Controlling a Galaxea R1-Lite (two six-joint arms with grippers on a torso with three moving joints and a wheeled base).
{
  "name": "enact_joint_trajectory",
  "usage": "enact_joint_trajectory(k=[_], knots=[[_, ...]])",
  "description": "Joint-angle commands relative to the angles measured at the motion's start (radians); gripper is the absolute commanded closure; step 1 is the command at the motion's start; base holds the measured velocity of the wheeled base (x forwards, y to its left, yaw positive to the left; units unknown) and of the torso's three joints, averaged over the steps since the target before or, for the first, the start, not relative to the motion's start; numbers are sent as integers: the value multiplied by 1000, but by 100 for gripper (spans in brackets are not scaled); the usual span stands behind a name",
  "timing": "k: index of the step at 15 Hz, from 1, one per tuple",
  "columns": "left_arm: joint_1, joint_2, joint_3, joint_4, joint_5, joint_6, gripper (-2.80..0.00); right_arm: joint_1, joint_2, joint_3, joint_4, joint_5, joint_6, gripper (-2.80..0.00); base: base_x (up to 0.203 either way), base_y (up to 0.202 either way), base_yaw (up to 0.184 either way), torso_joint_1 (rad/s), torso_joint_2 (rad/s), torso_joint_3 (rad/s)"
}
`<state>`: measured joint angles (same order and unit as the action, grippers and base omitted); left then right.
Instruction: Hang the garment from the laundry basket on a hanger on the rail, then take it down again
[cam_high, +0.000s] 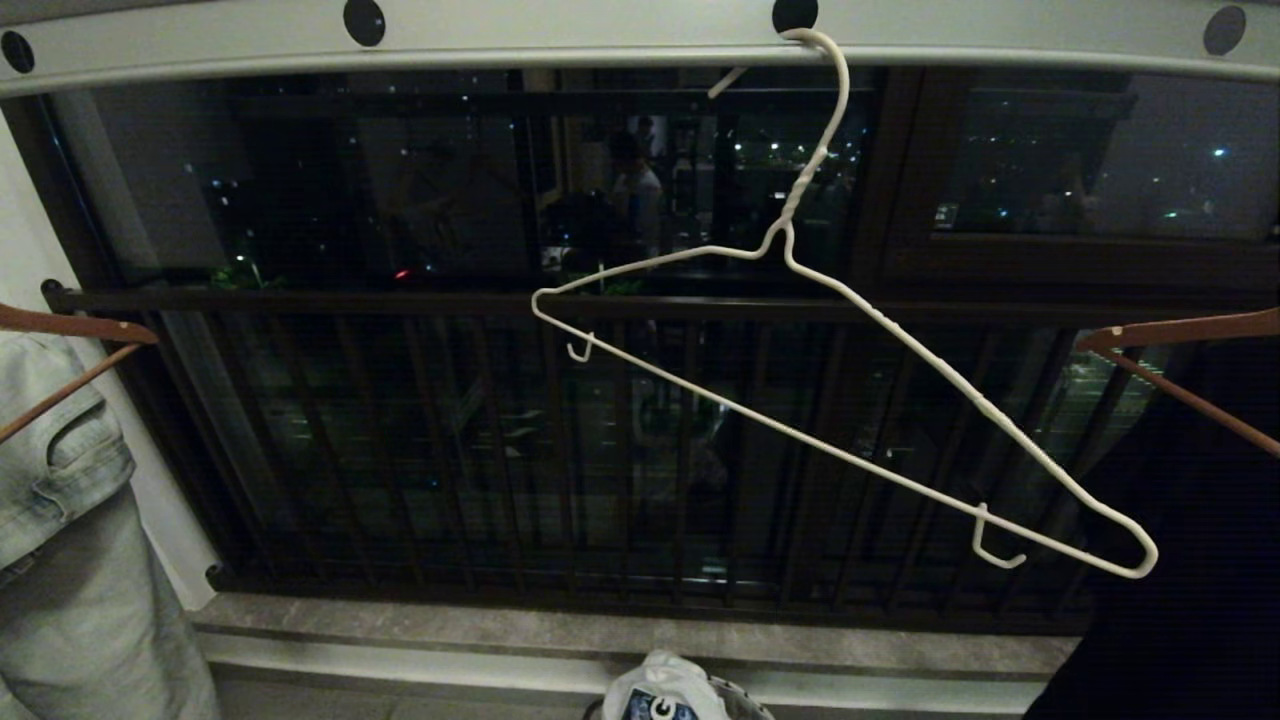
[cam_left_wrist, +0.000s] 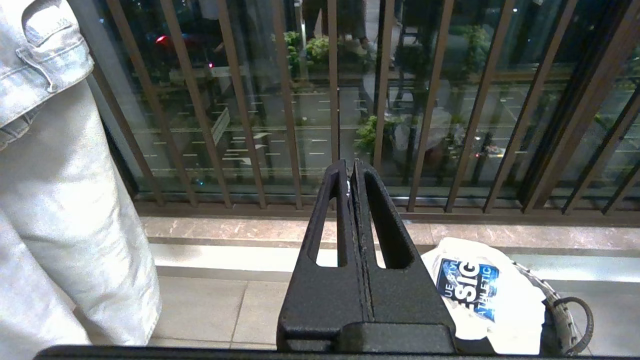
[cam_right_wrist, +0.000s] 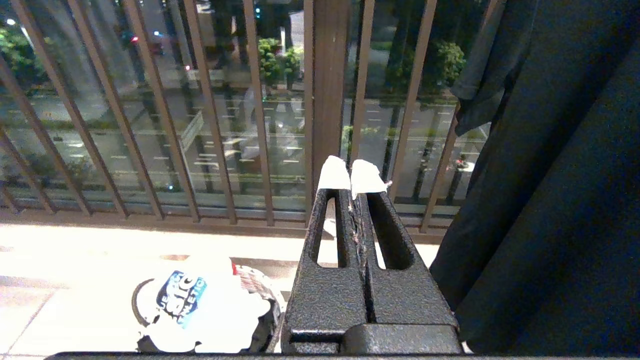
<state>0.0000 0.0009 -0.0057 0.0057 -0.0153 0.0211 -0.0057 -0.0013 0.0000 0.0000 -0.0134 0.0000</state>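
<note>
The cream-white wire hanger (cam_high: 850, 400) hangs bare and tilted from the pale grey holed rail (cam_high: 600, 45), its right end lower. The white T-shirt with a blue logo (cam_high: 665, 695) lies bunched in the laundry basket (cam_left_wrist: 567, 310) on the floor, below the hanger. The same garment (cam_left_wrist: 480, 290) lies to one side of my left gripper (cam_left_wrist: 352, 167), which is shut and empty and stays level toward the window. My right gripper (cam_right_wrist: 351, 180), white-tipped, is also shut and empty, with the garment (cam_right_wrist: 200, 310) on its other side. Neither arm appears in the head view.
A pale blue denim piece (cam_high: 70, 540) hangs on a brown wooden hanger (cam_high: 70, 330) at left. A black garment (cam_high: 1190, 560) hangs on another brown hanger (cam_high: 1180, 335) at right. The dark barred window railing (cam_high: 600, 440) and a stone sill (cam_high: 620, 630) stand ahead.
</note>
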Motion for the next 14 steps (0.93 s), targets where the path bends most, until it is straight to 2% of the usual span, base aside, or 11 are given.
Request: enact_joint_trajectory(k=[1,14], knots=[[0,-1,0,0,0,0,0,0,1,0,0,0,0,0,0,0,0,0,0,0],[0,-1,0,0,0,0,0,0,1,0,0,0,0,0,0,0,0,0,0,0]])
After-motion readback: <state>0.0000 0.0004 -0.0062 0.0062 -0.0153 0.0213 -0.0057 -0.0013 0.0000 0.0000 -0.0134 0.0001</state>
